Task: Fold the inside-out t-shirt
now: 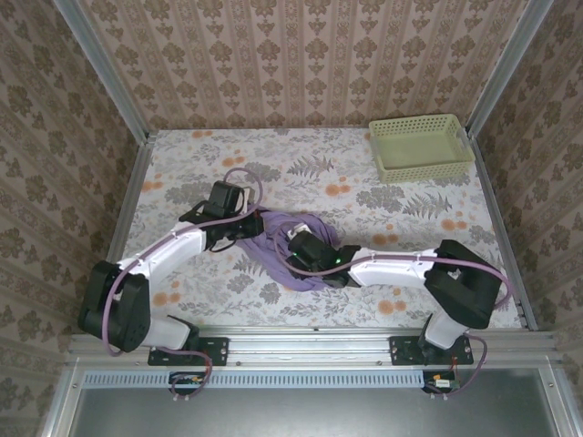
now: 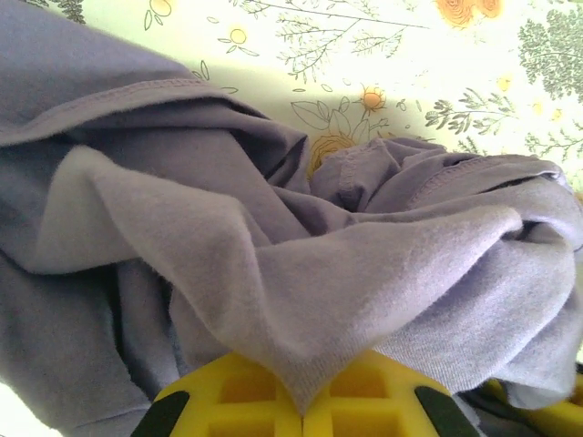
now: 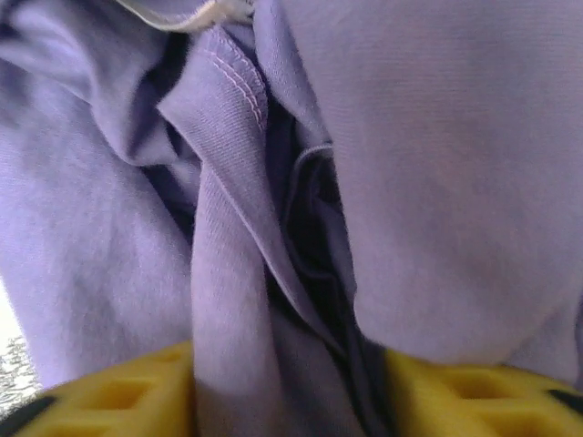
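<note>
The inside-out t-shirt (image 1: 293,269) lies crumpled in a lavender heap at the middle of the table, between the two arms. My left gripper (image 1: 246,228) sits at the heap's left edge. In the left wrist view the left gripper (image 2: 301,414) is shut, with a peak of t-shirt (image 2: 273,246) fabric pinched between its yellow fingers (image 2: 237,391). My right gripper (image 1: 296,244) is pressed into the heap from the right. In the right wrist view the right gripper (image 3: 287,401) has its yellow fingers (image 3: 118,391) apart, and gathered folds of t-shirt (image 3: 437,182) fill the gap between them.
A pale green mesh basket (image 1: 421,147) stands at the far right corner of the table. The floral tablecloth (image 1: 200,155) is bordered by patterned walls on three sides, with a metal rail (image 1: 301,339) along the near edge.
</note>
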`<act>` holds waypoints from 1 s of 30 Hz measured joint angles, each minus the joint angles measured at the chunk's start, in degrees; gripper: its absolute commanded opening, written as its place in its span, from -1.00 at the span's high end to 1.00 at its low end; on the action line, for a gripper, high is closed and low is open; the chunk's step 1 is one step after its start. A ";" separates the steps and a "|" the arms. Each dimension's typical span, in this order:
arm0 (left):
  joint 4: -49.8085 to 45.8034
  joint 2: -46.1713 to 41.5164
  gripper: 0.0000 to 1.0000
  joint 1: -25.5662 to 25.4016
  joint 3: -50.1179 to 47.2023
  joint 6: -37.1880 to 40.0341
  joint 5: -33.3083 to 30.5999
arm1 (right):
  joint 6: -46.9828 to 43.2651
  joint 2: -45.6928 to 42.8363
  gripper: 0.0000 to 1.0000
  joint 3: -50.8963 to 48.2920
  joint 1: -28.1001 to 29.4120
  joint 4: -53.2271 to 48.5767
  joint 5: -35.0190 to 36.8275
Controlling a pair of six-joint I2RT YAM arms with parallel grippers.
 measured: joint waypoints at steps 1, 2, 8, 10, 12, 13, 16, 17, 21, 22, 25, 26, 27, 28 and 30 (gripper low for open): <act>-0.07 -0.17 1.00 0.02 0.00 0.00 0.04 | -0.35 0.44 0.70 0.42 0.20 -0.20 0.17; -0.22 -0.37 1.00 0.13 0.00 0.00 0.02 | -0.87 0.44 0.83 0.74 0.52 -0.57 0.57; -5.40 -5.20 1.00 7.08 1.18 0.00 -0.13 | -6.25 -10.54 1.00 -0.92 4.63 -0.04 2.12; -7.45 -7.74 1.00 10.23 1.97 -0.11 -0.52 | -7.23 -19.04 1.00 -4.24 5.03 1.05 1.88; -9.49 -10.95 1.00 13.16 2.82 -0.39 -0.50 | -7.37 -28.30 1.00 -7.80 4.79 2.67 1.86; -10.40 -12.04 1.00 13.66 3.34 -0.42 -0.15 | -7.34 -31.06 1.00 -8.96 4.57 3.39 1.68; -12.35 -12.59 1.00 13.40 6.12 -0.39 1.64 | -6.64 -36.06 1.00 -12.94 3.56 5.55 0.92; -12.52 -11.30 1.00 13.11 7.28 -0.37 2.23 | -6.16 -36.39 1.00 -14.45 3.15 5.90 0.70; -13.03 -2.89 1.00 9.53 10.73 0.26 2.03 | -1.68 -32.41 1.00 -20.48 2.32 9.55 0.61; -12.92 -0.39 1.00 8.13 11.06 0.48 1.51 | -0.52 -30.25 0.82 -21.07 2.32 9.75 0.63; -12.85 4.63 1.00 5.55 11.13 0.94 0.20 | 2.51 -24.55 0.32 -21.40 2.23 9.68 0.72; -12.81 5.57 1.00 5.01 11.13 0.96 -0.37 | 2.91 -23.23 0.16 -21.24 2.23 9.42 0.81; -12.79 5.90 1.00 4.76 11.13 1.07 -0.66 | 2.97 -22.43 0.04 -20.76 2.19 8.41 0.85; -12.74 5.84 1.00 4.50 11.13 1.16 -0.83 | 2.91 -21.94 -0.05 -20.09 2.16 7.69 0.85; -12.35 4.83 1.00 4.22 11.10 1.33 -0.98 | 2.43 -21.27 -0.24 -17.75 1.99 6.21 0.83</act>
